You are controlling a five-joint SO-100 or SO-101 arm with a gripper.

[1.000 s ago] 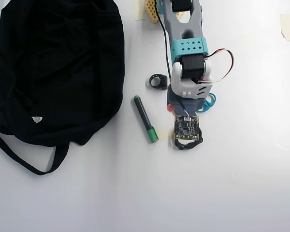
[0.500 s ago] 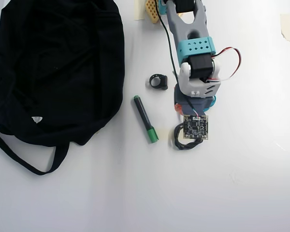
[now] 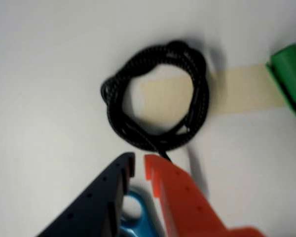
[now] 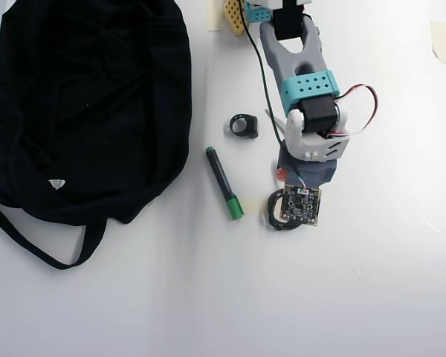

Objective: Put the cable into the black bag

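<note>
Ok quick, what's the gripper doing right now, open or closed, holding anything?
Gripper: closed, fingertips nearly touching, holding nothing; the cable lies just ahead of it.

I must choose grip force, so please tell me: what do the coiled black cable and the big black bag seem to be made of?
The coiled black cable looks braided: the wrist view shows a fine woven, matte texture, probably fabric sleeving, though the picture is blurred. The big black bag seems soft matte cloth: in the overhead view it lies slumped with folds and limp straps.
</note>
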